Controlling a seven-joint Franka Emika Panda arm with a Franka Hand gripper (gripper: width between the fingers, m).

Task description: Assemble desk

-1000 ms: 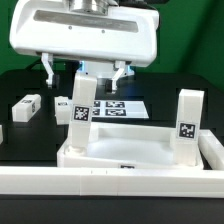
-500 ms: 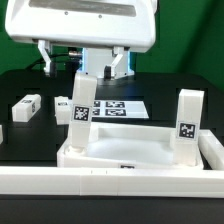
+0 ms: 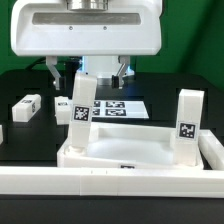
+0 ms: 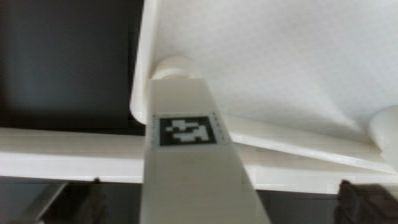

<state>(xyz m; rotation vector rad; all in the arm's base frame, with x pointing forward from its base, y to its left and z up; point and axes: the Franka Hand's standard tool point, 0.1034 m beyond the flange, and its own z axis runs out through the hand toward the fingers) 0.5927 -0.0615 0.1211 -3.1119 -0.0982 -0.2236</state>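
About as high as half a second ago: gripper point(image 3: 88, 72) in the upper middle of the exterior view, with its white housing point(image 3: 85, 25) filling the top of that frame and both dark fingers point(image 3: 53, 70) showing beneath it. Fingers spread wide apart and clamped on nothing, one to each side of the left leg point(image 3: 81, 108) and level with its top, apart from it.

Nothing else shifted. Desk top point(image 3: 130, 150) lying rim-up in the lower middle of the exterior view on the black table point(image 3: 20, 140), just behind the long low white rail point(image 3: 110, 185) along the bottom edge. Left leg upright at the desk top's corner on the exterior view's left. Right leg point(image 3: 188, 125) upright at the corner on the exterior view's right. A tag on each, facing the camera.

Loose leg point(image 3: 27, 107) lying flat at middle left. Beside it a second white tagged piece point(image 3: 62, 103), partly hidden behind the left leg. Marker board point(image 3: 118, 108) flat on the table behind the desk top, seen between the two upright legs.

Wrist view straight down along the left leg point(image 4: 187, 150), its tag point(image 4: 187, 130) sharp, its far end meeting the round corner socket point(image 4: 173, 70) of the desk top point(image 4: 267, 50).
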